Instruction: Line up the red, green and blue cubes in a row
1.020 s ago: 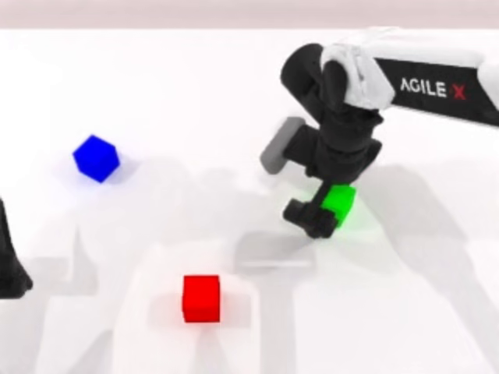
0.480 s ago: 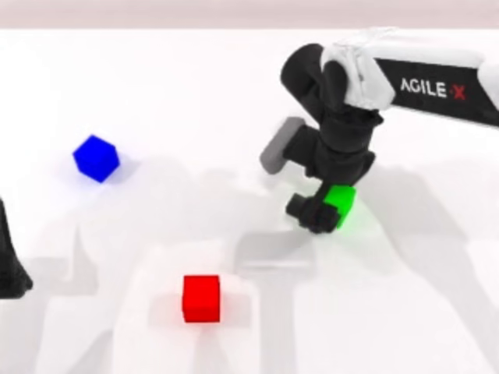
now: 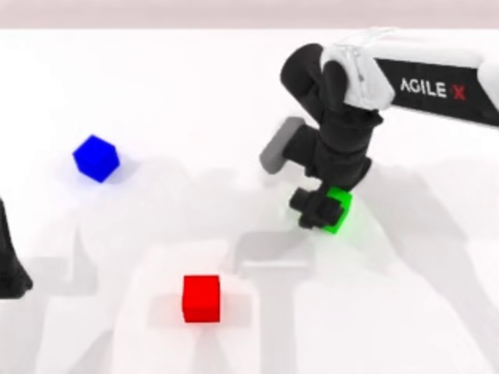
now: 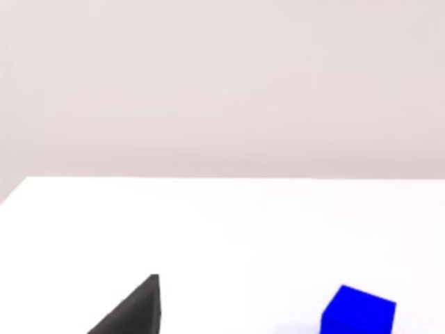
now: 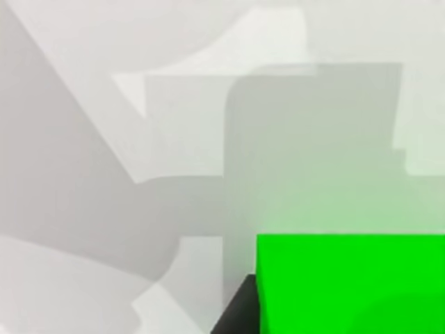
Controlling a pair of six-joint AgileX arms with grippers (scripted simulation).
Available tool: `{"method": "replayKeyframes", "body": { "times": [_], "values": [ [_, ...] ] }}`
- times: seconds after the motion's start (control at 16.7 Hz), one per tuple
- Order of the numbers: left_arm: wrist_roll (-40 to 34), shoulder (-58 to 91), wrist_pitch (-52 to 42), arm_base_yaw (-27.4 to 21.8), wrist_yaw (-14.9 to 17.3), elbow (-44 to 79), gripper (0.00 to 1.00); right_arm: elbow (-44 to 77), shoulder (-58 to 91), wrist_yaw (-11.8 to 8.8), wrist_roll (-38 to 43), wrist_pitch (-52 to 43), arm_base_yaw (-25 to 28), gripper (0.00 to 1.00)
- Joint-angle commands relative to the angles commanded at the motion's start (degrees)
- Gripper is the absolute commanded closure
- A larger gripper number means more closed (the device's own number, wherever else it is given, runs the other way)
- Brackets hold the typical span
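Note:
The green cube (image 3: pixel 341 212) lies right of the table's middle, with my right gripper (image 3: pixel 320 209) shut on it from above; in the right wrist view the green cube (image 5: pixel 351 285) looms large with a dark finger (image 5: pixel 236 313) against its side. Near the front, left of centre, rests the red cube (image 3: pixel 201 298). The blue cube (image 3: pixel 96 158) sits at the far left and also shows in the left wrist view as the blue cube (image 4: pixel 359 312). My left arm (image 3: pixel 9 269) is parked at the left edge, its gripper open, with one finger (image 4: pixel 135 312) in view.
The white table top (image 3: pixel 195 101) carries soft shadows of the arms. The right arm's white forearm (image 3: pixel 437 82) reaches in from the right edge. A pale wall (image 4: pixel 222 83) rises beyond the table's far edge.
The right gripper's fingers have drawn together around the green cube and now cover more of it. The cube has shifted slightly toward the front. Red and blue cubes and the left arm stayed put.

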Motion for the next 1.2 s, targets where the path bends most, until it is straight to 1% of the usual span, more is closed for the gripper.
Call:
{"method": "replayKeyframes", "body": {
  "times": [0.24,0.3,0.42,0.84,1.2],
  "values": [
    [0.0,0.0,0.0,0.0,0.0,0.0,0.0,0.0,0.0,0.0,0.0,0.0,0.0,1.0],
    [0.0,0.0,0.0,0.0,0.0,0.0,0.0,0.28,-1.95,-0.73,0.58,-0.89,0.16,1.0],
    [0.0,0.0,0.0,0.0,0.0,0.0,0.0,1.09,-2.11,-0.75,0.48,-1.88,0.29,1.0],
    [0.0,0.0,0.0,0.0,0.0,0.0,0.0,10.06,-5.2,-0.77,0.47,-13.95,0.63,1.0],
    [0.0,0.0,0.0,0.0,0.0,0.0,0.0,10.34,-5.3,-0.8,0.44,-14.51,0.57,1.0]
  ]
}}
